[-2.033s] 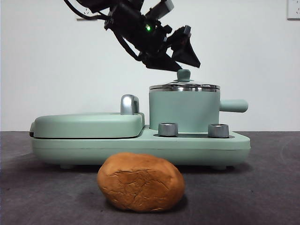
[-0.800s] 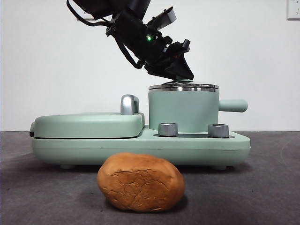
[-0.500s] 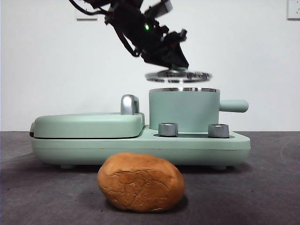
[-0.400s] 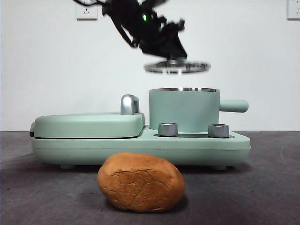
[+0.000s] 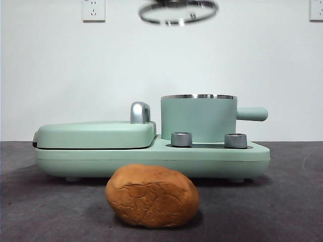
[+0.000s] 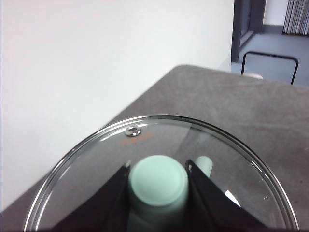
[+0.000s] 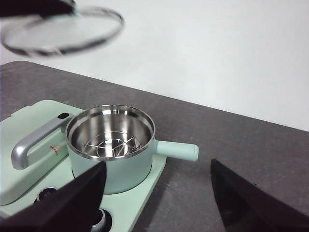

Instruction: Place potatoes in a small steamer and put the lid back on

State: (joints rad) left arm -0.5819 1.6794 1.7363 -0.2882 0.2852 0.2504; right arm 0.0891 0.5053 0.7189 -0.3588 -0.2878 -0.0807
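The round clear glass lid [image 5: 178, 11], clenched at its knob by the left gripper [image 6: 158, 170], has been lifted well above the open mint-green steamer pot [image 5: 198, 118] (rack bare). The right gripper [image 7: 157, 193] is spread open; the orange-brown bread roll [image 5: 152, 196] lies on the surface at the pot's 7 o'clock, ready for loading.

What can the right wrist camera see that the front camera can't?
Only the right wrist view looks down into the small steamer: shiny steel inside with a wire rack, no food. It also shows the right hand, open.

Only the front view shows the bread roll on the table, in front of the cooker's two knobs.

Both show the lid, held up high, the steamer's side handle and the flat griddle.
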